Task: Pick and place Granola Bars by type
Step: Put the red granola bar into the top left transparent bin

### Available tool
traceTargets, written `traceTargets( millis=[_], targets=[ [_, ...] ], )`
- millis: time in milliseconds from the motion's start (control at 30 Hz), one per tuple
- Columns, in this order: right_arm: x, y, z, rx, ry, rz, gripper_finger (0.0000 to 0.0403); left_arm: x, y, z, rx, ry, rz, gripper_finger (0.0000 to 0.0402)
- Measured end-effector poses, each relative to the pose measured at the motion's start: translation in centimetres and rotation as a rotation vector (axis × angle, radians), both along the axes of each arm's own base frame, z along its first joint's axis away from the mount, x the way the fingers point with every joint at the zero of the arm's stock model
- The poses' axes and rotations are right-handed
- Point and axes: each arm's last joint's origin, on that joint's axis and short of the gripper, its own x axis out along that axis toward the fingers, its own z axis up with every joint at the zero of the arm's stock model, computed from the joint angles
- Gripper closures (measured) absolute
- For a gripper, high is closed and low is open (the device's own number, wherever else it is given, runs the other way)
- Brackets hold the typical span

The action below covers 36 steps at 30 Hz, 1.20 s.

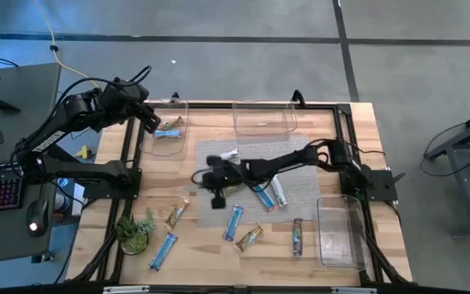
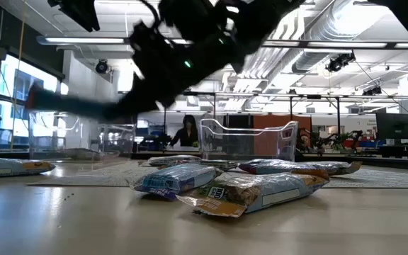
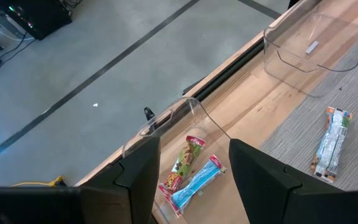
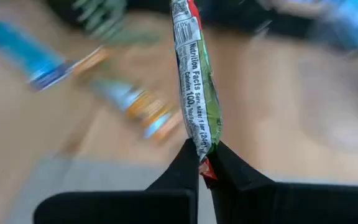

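Observation:
Several granola bars lie flat on the table: blue ones (image 1: pixel 235 220) (image 1: pixel 163 249), tan-orange ones (image 1: pixel 251 237) (image 1: pixel 178 212), a silver one (image 1: pixel 277 193) and a white one (image 1: pixel 229 153) on the grey mat (image 1: pixel 300 175). My right gripper (image 1: pixel 196 176) reaches to the mat's left edge and is shut on a green-wrapped bar (image 4: pixel 197 81). My left gripper (image 1: pixel 152 121) hangs open above a clear bin (image 1: pixel 170 137) at the far left. That bin holds a green-and-red bar (image 3: pixel 185 160) and a blue bar (image 3: pixel 197 180). My right gripper pinches the green-wrapped bar by one end (image 4: pixel 202 149), between its two fingertips (image 4: pixel 188 163). The fingers come from the table's right side, slanting down. The bar stands on edge and sticks out ahead of the fingers, in line with them, lifted clear of the table.
An empty clear bin (image 1: pixel 263 118) stands at the far middle and another (image 1: pixel 341 233) at the near right. A small green plant (image 1: pixel 135 229) sits at the near left. In the low view, bars (image 2: pixel 253 191) (image 2: pixel 179 177) lie close in front.

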Motion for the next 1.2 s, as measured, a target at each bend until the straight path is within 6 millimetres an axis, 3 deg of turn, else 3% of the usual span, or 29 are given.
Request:
traceTargets(
  millis=[200, 400, 533, 667, 833, 1033, 1200],
  targets=[
    [1.9, -4.8, 5.0, -0.099, -0.11, -0.169, 0.0398, 0.0, 0.0, 0.0, 0.0, 0.0, 0.0, 0.0216],
    [2.3, -9.6, 9.9, -0.13, -0.162, -0.342, 0.0399, 0.0, 0.0, 0.0, 0.001, 0.0, 0.001, 0.0216],
    [2.1, -11.0, 12.0, -0.152, -0.133, -0.375, 0.0399, 0.0, 0.0, 0.0, 0.005, 0.006, -0.005, 0.0216],
    [1.9, -11.2, 12.8, -0.204, -0.106, -0.385, 0.0401, 0.2, 0.1, 0.2, 0.023, -0.023, -0.004, 0.0216],
    [3.3, -11.4, 11.3, -0.19, -0.14, -0.341, 0.0401, 0.7, 0.4, 1.0, 0.083, -0.09, -0.022, 0.0216],
    [6.0, -12.0, 6.5, -0.159, -0.273, -0.278, 0.0401, 0.9, 0.5, 1.3, 0.098, -0.119, -0.035, 0.0216],
    [7.0, -12.5, 2.8, -0.153, -0.274, -0.265, 0.0401, 0.9, 0.4, 1.1, 0.081, -0.113, -0.05, 0.0216]
  ],
)
